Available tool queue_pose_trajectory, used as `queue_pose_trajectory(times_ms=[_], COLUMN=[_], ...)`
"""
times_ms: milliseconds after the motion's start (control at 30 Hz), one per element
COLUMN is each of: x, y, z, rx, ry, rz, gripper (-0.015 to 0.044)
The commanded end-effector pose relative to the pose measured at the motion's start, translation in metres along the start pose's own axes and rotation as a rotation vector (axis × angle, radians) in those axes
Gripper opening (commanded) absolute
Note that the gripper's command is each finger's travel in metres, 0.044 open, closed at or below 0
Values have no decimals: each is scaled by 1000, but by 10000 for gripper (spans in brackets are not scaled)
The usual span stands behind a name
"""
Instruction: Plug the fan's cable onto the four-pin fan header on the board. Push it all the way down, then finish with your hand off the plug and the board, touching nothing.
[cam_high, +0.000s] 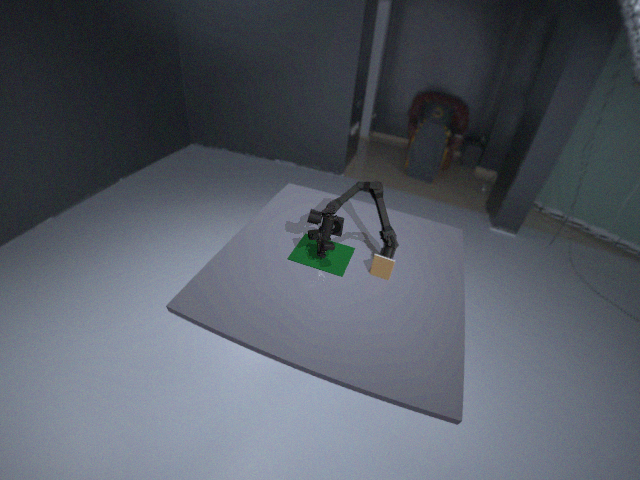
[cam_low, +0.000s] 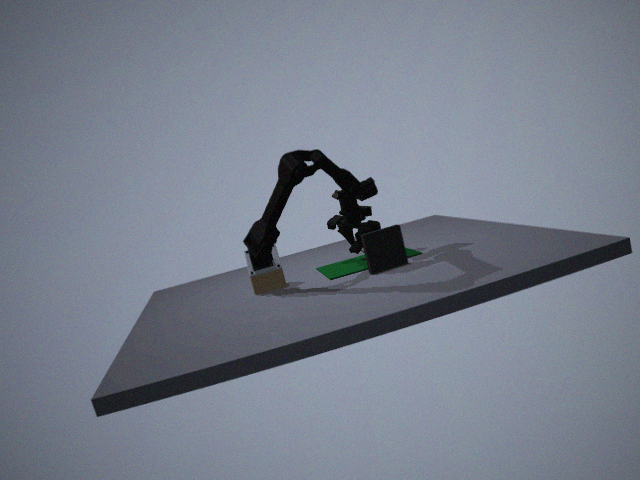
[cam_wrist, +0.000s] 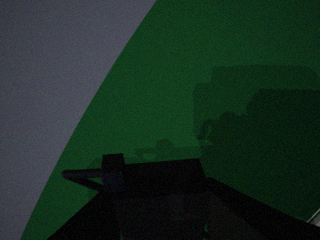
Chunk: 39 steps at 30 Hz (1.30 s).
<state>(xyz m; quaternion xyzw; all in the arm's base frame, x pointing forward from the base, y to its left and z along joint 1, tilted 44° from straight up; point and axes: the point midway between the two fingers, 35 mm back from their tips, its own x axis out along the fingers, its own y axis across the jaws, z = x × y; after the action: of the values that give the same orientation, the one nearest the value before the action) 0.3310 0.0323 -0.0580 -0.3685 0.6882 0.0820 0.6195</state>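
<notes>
The green board lies flat on the grey platform. My gripper points down, low over the board. It is shut on the fan's dark plug, which shows at my fingertips in the wrist view. A thin dark cable loops out from the plug's left side. The black fan stands upright at the board's edge, close beside the gripper. A small pale corner at the right edge of the wrist view may be the header; I cannot tell whether the plug touches the board.
The arm's base sits on a tan block to one side of the board. The grey platform extends around them. A dark room with a doorway lies behind.
</notes>
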Motion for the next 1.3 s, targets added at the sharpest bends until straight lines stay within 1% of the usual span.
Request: queue_pose_trajectory(times_ms=[0,633,1267], x=[3,15,20], y=[11,11,9], z=[3,5,5], rx=[-16,-14,-24], ry=[-51,-208,-379], rz=[51,116,148], gripper=[0,0,0])
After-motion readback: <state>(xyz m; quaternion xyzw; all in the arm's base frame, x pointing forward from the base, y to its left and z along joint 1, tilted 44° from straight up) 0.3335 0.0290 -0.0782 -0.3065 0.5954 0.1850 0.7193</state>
